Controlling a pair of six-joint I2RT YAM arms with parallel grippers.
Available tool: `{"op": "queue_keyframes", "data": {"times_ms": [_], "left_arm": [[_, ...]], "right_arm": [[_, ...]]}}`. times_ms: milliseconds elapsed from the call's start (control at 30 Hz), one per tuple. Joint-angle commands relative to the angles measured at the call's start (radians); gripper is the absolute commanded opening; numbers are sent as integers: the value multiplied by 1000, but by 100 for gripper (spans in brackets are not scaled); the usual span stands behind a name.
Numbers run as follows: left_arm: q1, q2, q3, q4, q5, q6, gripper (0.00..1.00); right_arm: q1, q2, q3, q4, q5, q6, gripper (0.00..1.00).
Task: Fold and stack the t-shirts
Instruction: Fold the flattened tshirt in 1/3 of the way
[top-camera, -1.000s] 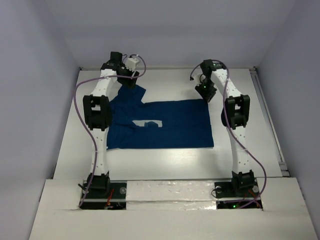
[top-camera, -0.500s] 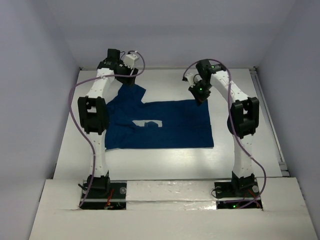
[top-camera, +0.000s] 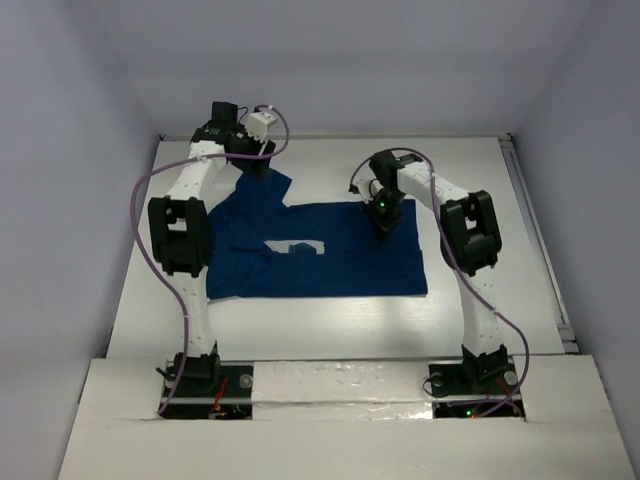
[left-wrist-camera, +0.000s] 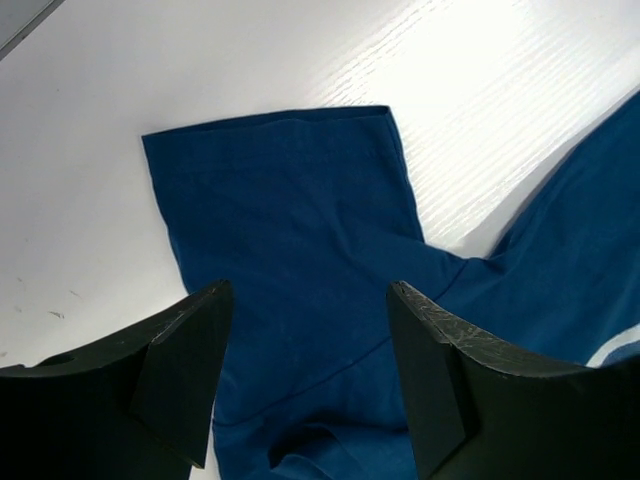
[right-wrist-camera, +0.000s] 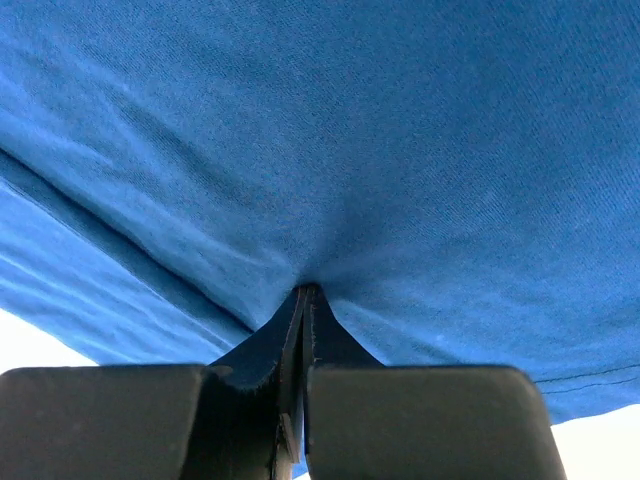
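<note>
The right gripper (right-wrist-camera: 303, 298) is clamped on a pinch of the t-shirt (top-camera: 340, 265), near frame centre. The left gripper (left-wrist-camera: 308, 295) hangs open above the sleeve (left-wrist-camera: 280, 180).

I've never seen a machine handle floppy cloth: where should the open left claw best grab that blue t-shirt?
Likely the t-shirt sleeve, near its hemmed end. It lies flat and sticks out alone on the table, so the left gripper, open above it, should drop straight down and pinch a fold.
</note>
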Motion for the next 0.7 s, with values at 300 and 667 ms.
{"op": "queue_keyframes", "data": {"times_ms": [300, 667], "left_arm": [[9, -105, -43, 31, 39, 16, 59], [9, -151, -126, 37, 51, 35, 59]], "right_arm": [[37, -51, -244, 162, -21, 130, 0], [37, -142, -394, 203, 17, 158, 0]]}}
